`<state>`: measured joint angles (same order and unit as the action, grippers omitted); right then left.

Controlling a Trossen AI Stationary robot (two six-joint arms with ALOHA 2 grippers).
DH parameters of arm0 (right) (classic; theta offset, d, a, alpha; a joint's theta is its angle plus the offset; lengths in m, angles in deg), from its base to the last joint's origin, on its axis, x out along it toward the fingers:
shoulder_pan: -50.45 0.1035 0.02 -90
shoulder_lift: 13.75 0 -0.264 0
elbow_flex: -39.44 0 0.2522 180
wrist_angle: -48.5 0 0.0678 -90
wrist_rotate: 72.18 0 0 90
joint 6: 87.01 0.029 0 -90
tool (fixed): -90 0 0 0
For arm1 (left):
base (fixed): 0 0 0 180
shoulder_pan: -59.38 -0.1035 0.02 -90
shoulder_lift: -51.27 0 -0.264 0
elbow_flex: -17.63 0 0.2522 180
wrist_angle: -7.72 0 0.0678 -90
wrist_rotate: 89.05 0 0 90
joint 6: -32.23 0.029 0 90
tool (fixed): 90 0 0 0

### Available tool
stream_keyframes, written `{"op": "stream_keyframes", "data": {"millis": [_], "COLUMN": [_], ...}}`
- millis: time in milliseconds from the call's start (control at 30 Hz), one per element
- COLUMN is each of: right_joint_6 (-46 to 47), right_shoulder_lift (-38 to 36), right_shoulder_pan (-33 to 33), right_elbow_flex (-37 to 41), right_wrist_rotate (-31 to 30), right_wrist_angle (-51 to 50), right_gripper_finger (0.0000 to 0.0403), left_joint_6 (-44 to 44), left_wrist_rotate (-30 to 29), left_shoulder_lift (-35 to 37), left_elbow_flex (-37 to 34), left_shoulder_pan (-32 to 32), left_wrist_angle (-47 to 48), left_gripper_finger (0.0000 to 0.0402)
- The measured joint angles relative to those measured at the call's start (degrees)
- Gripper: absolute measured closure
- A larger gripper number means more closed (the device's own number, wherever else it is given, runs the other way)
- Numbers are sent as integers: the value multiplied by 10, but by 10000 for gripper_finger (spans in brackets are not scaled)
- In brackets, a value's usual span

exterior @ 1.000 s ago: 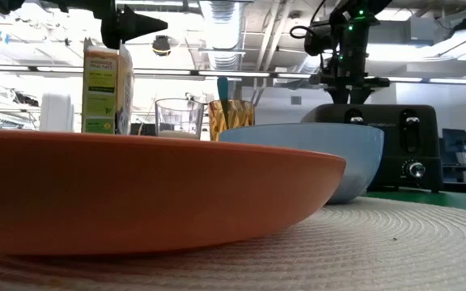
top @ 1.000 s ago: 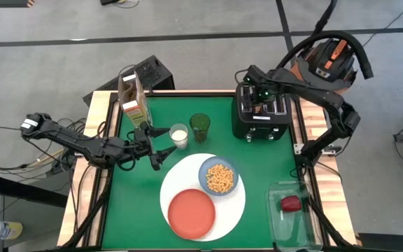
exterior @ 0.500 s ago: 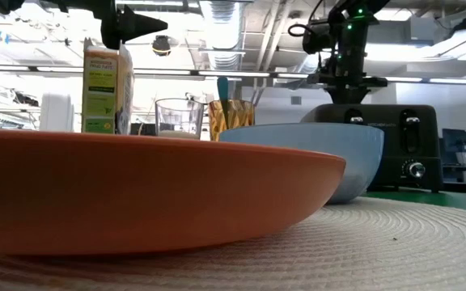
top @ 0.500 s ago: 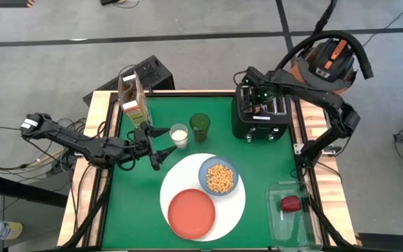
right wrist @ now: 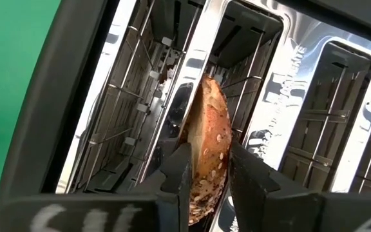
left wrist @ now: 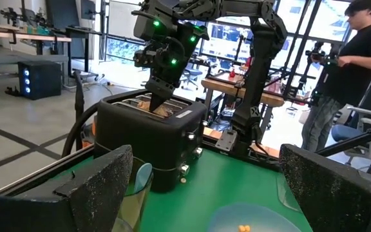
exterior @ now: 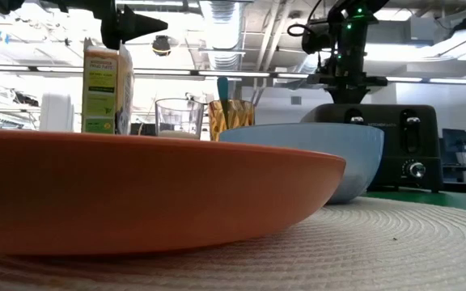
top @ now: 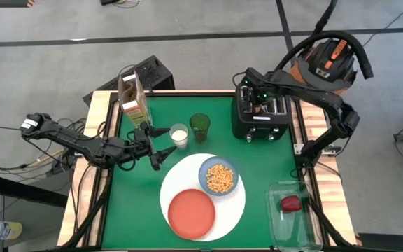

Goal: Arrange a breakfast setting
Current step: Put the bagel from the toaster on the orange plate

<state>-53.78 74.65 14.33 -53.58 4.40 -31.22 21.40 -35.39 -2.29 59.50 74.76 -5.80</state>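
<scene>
1. Over the black toaster (top: 260, 112) at the table's far right: right gripper (right wrist: 203, 169) clamped on a slice of seeded bread (right wrist: 209, 138), pads on both faces, slice partly down in a slot.
2. Likely light, stiff at the crust, crumbly inside; best pinched flat across the faces, gently.
3. Near the table's left edge, beside the milk glass (top: 179, 135): left gripper (top: 161, 144) idle, fingers spread, holding nothing.
4. At centre front: white woven placemat carrying orange-red plate (top: 191, 213) and light-blue bowl (top: 219, 176) of cereal.
</scene>
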Motion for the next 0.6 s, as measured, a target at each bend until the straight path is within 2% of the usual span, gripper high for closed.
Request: {"op": "stream_keyframes", "data": {"millis": [600], "right_joint_6": [0], "right_shoulder_lift": [-9], "right_shoulder_pan": [2], "right_elbow_flex": [-6], "right_wrist_rotate": [-4], "right_wrist_angle": [-27], "right_gripper_finger": [304], "left_joint_6": [0], "left_wrist_rotate": [1], "left_shoulder_lift": [0], "left_elbow_flex": [0], "left_shoulder_pan": [0], "left_wrist_angle": [0], "left_gripper_finger": [23]}}
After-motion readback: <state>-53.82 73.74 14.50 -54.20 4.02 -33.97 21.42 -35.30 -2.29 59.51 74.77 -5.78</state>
